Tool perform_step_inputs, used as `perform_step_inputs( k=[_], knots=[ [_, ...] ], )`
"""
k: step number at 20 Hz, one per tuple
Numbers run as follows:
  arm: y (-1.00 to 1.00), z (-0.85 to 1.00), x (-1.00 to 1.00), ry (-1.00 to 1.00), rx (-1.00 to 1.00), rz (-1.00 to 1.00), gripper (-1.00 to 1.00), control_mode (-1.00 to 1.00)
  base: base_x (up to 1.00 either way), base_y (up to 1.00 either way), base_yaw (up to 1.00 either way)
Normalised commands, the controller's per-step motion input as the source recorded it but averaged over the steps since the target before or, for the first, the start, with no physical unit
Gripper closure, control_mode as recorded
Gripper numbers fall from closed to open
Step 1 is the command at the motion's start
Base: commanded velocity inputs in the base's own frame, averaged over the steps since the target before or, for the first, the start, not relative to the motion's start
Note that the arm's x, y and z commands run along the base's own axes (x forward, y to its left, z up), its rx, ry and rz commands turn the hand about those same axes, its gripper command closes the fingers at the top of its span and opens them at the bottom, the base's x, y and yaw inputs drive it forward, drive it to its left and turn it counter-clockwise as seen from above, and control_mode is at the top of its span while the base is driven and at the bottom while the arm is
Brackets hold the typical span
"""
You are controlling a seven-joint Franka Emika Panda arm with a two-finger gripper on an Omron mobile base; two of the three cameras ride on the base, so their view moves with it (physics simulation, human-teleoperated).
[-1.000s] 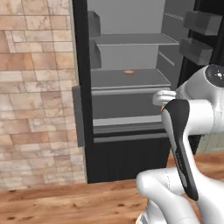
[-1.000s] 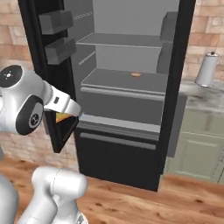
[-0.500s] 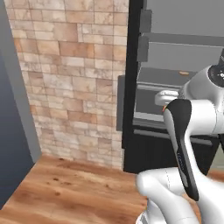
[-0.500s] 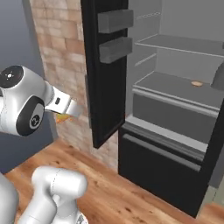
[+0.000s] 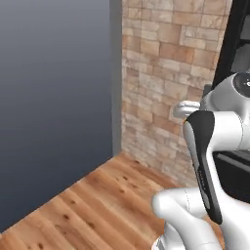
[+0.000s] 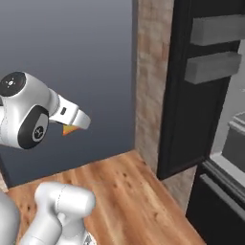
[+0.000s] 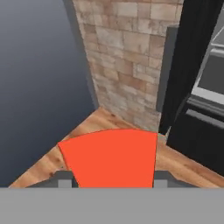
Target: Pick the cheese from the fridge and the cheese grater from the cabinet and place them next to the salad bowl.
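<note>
I have the cheese (image 7: 113,157) pinched in my pincer (image 7: 111,177): in the hand view its red-orange side spreads wide between my two finger tips (image 7: 64,178), one at each lower corner of the wedge. From the right base view the same cheese (image 6: 70,129) shows as a small orange point under my white hand, held up in the air well above the floor.

Ahead of my hand stands a brick wall (image 7: 127,57), and to its left a flat grey-blue wall (image 7: 39,78); they meet in a corner, with the wooden floor (image 7: 105,120) running up to both. Right of the brick is the fridge (image 7: 199,113), its black door (image 6: 191,95) swung open toward me. Two grey door bins (image 6: 213,67) sit one above the other on the inside of that door. The door's edge stands out from the brick, between the wall and the grey shelves (image 6: 237,139) further right.

In the left base view my own arm (image 5: 210,161) blocks the lower right, with the brick wall (image 5: 166,78) behind it. The floor (image 5: 93,205) to the left, toward the grey wall (image 5: 53,97), lies open, with nothing standing on it.
</note>
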Motion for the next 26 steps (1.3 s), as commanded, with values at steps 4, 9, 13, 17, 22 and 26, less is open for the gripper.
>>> perform_step_inputs(
  k=[4,9,13,17,22,26],
  knots=[
    [0.00,0.00,0.00,0.00,0.00,0.00,1.00,1.00,-0.08,0.00,0.89],
    [0.00,0.00,0.00,0.00,0.00,0.00,1.00,1.00,-0.04,0.00,0.90],
    [0.00,0.00,0.00,0.00,0.00,0.00,1.00,1.00,0.00,0.00,0.88],
    [0.00,0.00,0.00,0.00,0.00,0.00,1.00,1.00,0.00,0.01,0.85],
    [0.00,0.00,0.00,0.00,0.00,0.00,1.00,1.00,0.04,0.02,0.78],
    [0.00,0.00,0.00,0.00,0.00,0.00,1.00,1.00,0.06,0.01,0.78]
  ],
)
